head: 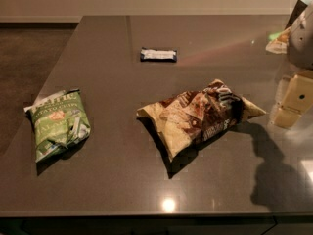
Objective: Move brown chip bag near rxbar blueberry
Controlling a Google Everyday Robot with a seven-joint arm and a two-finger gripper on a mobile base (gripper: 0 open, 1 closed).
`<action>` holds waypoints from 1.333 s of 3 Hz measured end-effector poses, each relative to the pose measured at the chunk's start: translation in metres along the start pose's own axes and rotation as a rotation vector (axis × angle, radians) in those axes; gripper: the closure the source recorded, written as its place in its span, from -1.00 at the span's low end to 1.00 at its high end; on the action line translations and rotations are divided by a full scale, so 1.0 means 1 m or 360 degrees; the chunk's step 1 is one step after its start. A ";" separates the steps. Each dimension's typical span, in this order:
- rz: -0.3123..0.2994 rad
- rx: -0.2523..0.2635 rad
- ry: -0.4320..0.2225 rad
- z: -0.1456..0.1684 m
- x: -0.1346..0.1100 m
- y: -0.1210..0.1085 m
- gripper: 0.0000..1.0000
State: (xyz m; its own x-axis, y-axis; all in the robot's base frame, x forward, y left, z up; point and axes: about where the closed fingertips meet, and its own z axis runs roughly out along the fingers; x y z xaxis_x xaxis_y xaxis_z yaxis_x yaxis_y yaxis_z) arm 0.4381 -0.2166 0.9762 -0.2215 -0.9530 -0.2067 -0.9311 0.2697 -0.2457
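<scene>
The brown chip bag (195, 116) lies wrinkled on the dark counter (122, 180), right of the middle, with its long side running diagonally. The rxbar blueberry (158, 55), a small dark blue bar with a white label, lies flat farther back, a good gap away from the bag. My gripper (291, 104), with cream-coloured parts, hangs at the right edge of the view, just right of the bag's right end and well above the counter. It holds nothing that I can see.
A green chip bag (58, 124) lies near the counter's left edge. My grey arm (302, 33) stands at the far right, with one finger of my gripper beside it. The counter's front edge runs along the bottom; brown carpet lies to the left.
</scene>
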 end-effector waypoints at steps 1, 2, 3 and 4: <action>-0.0009 0.0003 -0.0014 0.007 -0.006 -0.003 -1.00; -0.0034 -0.0026 -0.0067 0.032 -0.025 -0.008 -1.00; -0.0056 -0.0053 -0.0097 0.054 -0.039 -0.011 -1.00; -0.0063 -0.0106 -0.0106 0.083 -0.049 -0.015 -1.00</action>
State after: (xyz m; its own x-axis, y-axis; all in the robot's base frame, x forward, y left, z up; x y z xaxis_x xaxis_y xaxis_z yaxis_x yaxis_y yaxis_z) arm 0.4869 -0.1623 0.9115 -0.1663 -0.9509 -0.2609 -0.9564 0.2200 -0.1919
